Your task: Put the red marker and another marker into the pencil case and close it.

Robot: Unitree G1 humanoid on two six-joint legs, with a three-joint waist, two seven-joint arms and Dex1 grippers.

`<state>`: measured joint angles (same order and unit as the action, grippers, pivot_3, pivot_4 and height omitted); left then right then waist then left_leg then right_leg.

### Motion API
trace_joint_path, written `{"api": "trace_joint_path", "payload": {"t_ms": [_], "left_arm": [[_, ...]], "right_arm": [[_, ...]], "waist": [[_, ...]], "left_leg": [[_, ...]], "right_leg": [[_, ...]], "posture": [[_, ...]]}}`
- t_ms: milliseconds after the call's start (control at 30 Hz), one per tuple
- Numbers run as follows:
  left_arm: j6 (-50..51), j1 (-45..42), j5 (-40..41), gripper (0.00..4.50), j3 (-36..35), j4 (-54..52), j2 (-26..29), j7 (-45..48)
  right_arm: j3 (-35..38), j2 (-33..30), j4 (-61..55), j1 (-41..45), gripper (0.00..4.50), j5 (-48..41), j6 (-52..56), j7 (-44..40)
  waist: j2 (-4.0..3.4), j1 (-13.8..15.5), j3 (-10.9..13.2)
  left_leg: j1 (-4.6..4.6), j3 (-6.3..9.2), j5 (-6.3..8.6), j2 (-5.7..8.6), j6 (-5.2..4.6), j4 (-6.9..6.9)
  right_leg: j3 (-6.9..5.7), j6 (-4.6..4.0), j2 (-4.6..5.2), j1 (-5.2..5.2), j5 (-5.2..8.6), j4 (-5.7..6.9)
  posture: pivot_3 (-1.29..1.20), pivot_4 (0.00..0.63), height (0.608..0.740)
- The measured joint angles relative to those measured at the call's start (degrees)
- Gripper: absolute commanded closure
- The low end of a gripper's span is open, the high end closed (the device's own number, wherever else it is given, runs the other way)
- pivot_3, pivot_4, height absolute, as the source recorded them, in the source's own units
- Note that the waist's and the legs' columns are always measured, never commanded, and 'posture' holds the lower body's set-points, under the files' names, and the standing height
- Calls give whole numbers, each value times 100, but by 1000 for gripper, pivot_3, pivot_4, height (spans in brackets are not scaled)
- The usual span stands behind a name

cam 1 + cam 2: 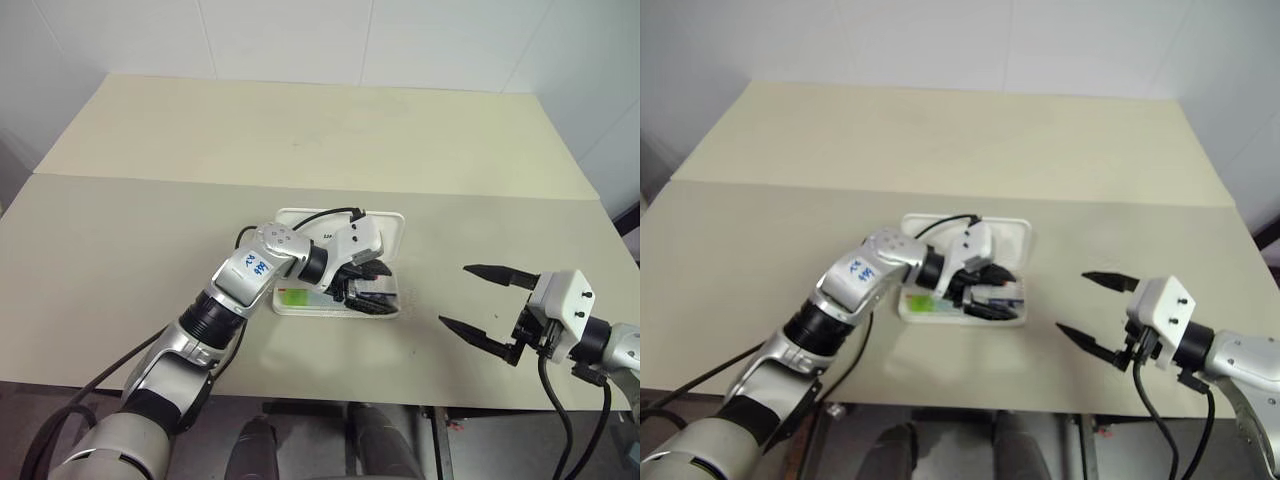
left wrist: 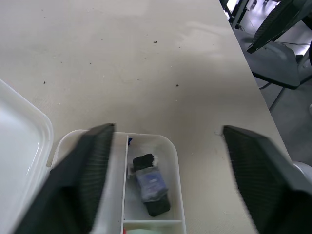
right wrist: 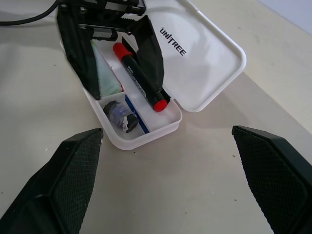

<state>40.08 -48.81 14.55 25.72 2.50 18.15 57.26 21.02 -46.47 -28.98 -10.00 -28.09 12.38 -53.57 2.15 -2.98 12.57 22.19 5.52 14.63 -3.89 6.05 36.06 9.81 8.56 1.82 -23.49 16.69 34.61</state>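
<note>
Head views: the pencil case (image 1: 392,228) is lying open on the beige counter (image 1: 150,230), its lid folded flat on the far side. The left pincer (image 1: 368,282) is reaching over the tray from the robot's left, its 2 black fingers spread wide above the compartments and gripping nothing. A patch of green is showing in the tray at the near left end. The right pincer (image 1: 478,299) is hanging over bare counter to the right of the case, well apart from it, fingers wide apart and empty.

Left wrist view: the left pincer's 2 fingers (image 2: 83,175) are standing wide on either side of the tray's end compartment, which is holding a small dark object with a bluish label (image 2: 151,187). Nothing is sitting between the fingers.

Right wrist view: the red marker (image 3: 140,84) is lying lengthwise in the tray's long compartment nearest the lid, red cap toward the end wall, with the left pincer's fingers straddling it. A flat green item is lying in the compartment beside it. The lid is showing black "UNITREE" lettering (image 3: 173,41). The right pincer's 2 fingers (image 3: 73,170) are standing wide open, empty.
</note>
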Motion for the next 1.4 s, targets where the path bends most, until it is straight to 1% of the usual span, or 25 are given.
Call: {"api": "trace_joint_path", "payload": {"t_ms": [133, 267, 400, 467, 600, 700, 733, 833, 967, 1067, 1167, 1267, 1400], "left_arm": [[-4, 1, 0, 21, -67, -2, -52, -95], [-185, 3, 104, 21, -312, -10, -83, -34], [-796, -6, 733, 21, -1216, -24, -185, 316], [-1092, -13, 970, 21, -1619, -1, -148, 503], [-1473, -12, 1179, 21, -1981, 111, 30, 883], [-1629, -14, 1290, 653, -2232, 378, 145, 1082], [-1716, -23, 1320, 955, -2310, 512, 192, 1133], [-2007, -126, 1319, 2007, -2485, 950, 457, 1346], [-2386, -362, 1303, 3413, -2680, 1456, 586, 1509], [-2767, -587, 1181, 4429, -2746, 2118, 726, 1571], [-3366, -985, 901, 4474, -2847, 3145, 914, 1443], [-4105, -1347, 413, 4474, -2890, 4201, 1123, 1198], [-4762, -1571, -210, 4474, -2779, 5540, 1239, 890]], "right_arm": [[-8, 0, 0, 26, 0, 7, 5, 27], [-22, 0, 0, 64, 0, 29, 8, 38], [-33, 0, 0, 92, 0, 30, 11, 38], [-52, 1, 2, 149, 0, 27, 11, 37], [-113, 20, 2, 349, 0, -8, 6, 36], [-178, 21, 6, 438, 0, -9, 5, 33], [-202, 21, 11, 456, 0, -9, 5, 24], [-230, 21, 73, 517, 0, -8, -3, -29], [-273, 21, 212, 692, 0, -8, -41, -92], [-304, 22, 266, 785, 0, -10, -137, -183], [-341, 34, 410, 895, 0, -24, -240, -271], [-352, 37, 502, 923, 0, -29, -264, -338], [-463, 37, 650, 1051, 0, -21, -352, -393]], "waist": [[0, 1, 0], [0, 1, 0], [-1, -3, 0], [-1, -6, -1], [-1, -3, -1], [-1, 0, 0], [-1, 3, -1], [-1, -1, -1], [-2, 7, -1], [-2, 0, -1], [-1, -6, 0], [-1, -16, 0], [-2, -9, 0]], "left_leg": [[0, 0, 0, 0, 0, -1], [0, 0, 0, 0, 0, -2], [-1, -1, 0, 0, 0, -3], [-3, -1, 0, 0, 0, -2], [-3, 0, 0, 0, 0, 1], [-2, 1, 0, 0, 0, 0], [-2, 1, 0, 0, 0, 0], [-2, 1, 0, 0, 0, -2], [-2, 1, 0, 0, 0, -2], [-3, 1, 0, 0, 0, -2], [-2, 1, 0, 0, 0, -1], [-4, 1, 0, 0, 0, -5], [-3, 1, 0, 0, 0, -10]], "right_leg": [[0, 0, 0, 0, 0, 0], [0, 0, 0, 0, 0, 0], [0, 0, 0, 0, 0, 2], [0, 0, 0, 1, 0, 3], [0, 2, 0, 3, -1, 3], [0, 2, 0, 3, -1, 3], [0, 2, 0, 3, -1, 4], [0, 4, 0, 3, -2, 4], [0, 5, 0, 3, -3, 5], [-1, 11, 0, 2, -6, 9], [-1, 10, 0, 2, -6, 8], [-1, 14, 0, 1, -7, 12], [-2, 45, 0, -1, -23, 16]], "posture": [[0, 150, 740], [0, 150, 740], [0, 150, 740], [0, 150, 740], [0, 150, 740], [0, 150, 740], [0, 150, 740], [0, 150, 740], [0, 150, 740], [0, 150, 740], [0, 150, 740], [0, 150, 740], [0, 150, 740]]}}
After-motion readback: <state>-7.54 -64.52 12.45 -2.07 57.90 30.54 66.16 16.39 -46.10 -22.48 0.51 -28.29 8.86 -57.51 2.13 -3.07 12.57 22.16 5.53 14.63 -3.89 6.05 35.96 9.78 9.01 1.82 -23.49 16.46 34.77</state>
